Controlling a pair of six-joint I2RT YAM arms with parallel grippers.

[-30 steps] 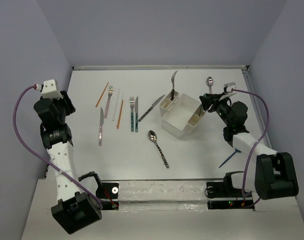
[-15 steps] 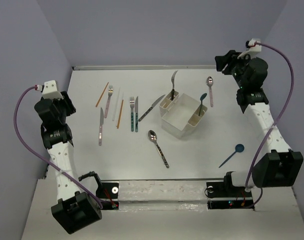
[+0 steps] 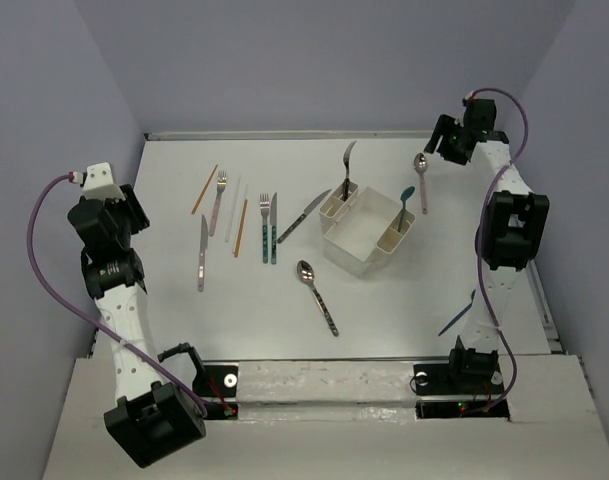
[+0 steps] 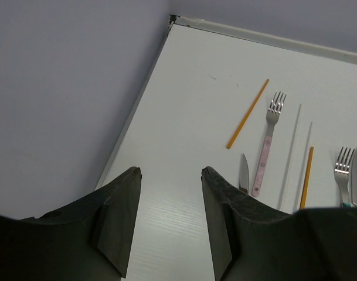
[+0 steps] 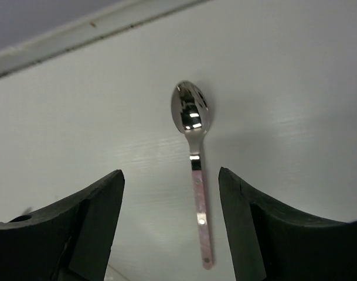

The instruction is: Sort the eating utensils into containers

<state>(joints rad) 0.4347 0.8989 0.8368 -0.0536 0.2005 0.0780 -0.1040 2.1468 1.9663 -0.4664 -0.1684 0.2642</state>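
The white caddy [image 3: 356, 240] stands right of centre. A dark-handled metal utensil [image 3: 347, 166] stands in its left slot and a teal spoon [image 3: 405, 203] in its right slot. A pink-handled spoon [image 3: 421, 180] lies on the table behind the caddy; in the right wrist view the spoon [image 5: 197, 181] lies below and between the fingers. My right gripper [image 3: 439, 145] [image 5: 171, 172] is open and empty above it. My left gripper [image 3: 134, 212] [image 4: 169, 171] is open and empty at the far left, above bare table.
Left of the caddy lie two orange chopsticks [image 3: 205, 189], two white chopsticks [image 3: 232, 208], a pink fork [image 3: 218, 203], a pink knife [image 3: 202, 252], a teal fork [image 3: 265, 213], a teal knife [image 3: 274, 230], a dark knife [image 3: 303, 216] and a dark spoon [image 3: 317, 297]. A blue spoon [image 3: 454, 320] lies near right, partly behind the arm.
My right gripper left the teal spoon in the caddy's right slot, swung back and down, and now hangs open over the pink spoon. The left arm has not moved.
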